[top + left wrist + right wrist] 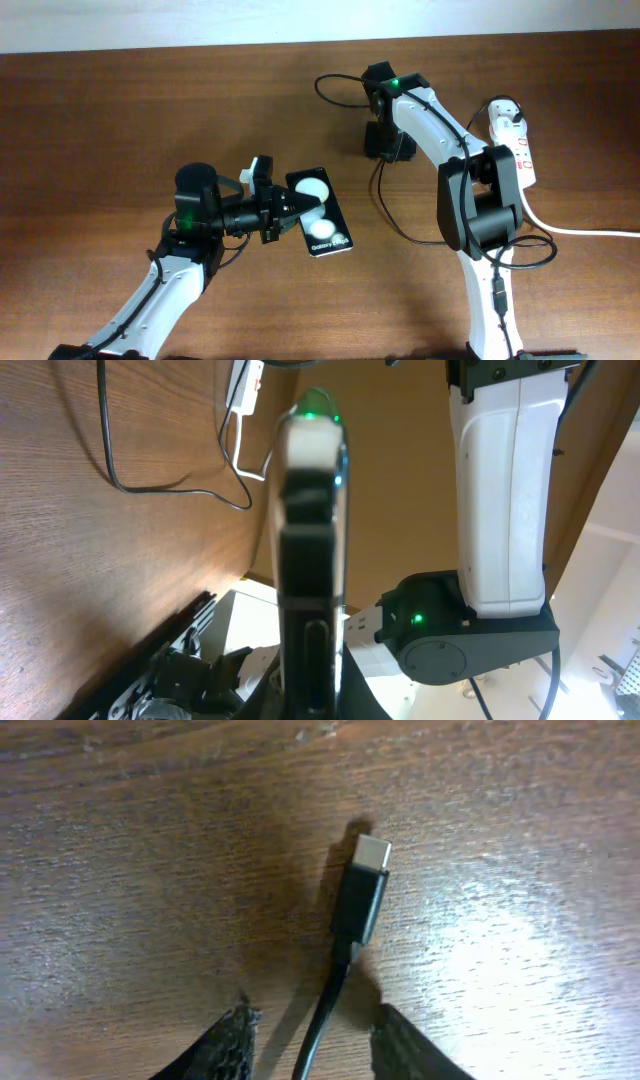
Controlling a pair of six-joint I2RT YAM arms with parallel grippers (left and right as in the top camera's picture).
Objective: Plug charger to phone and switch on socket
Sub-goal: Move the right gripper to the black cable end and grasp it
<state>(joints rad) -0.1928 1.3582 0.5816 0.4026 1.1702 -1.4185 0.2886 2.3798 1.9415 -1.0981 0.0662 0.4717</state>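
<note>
The phone, a black slab with several white round patches, is held at its near end by my left gripper, which is shut on it. In the left wrist view the phone stands edge-on between the jaws. The charger's tiny plug tip lies on the wood. Its thin black cable runs back between the fingers of my right gripper, which is open and points down at the table. The white socket lies at the right edge, with the white adapter head on its far end.
The wooden table bears everything. A thin black cable loops between phone and right arm. The socket's thick white cord runs off to the right. The right arm's base stands near the front edge.
</note>
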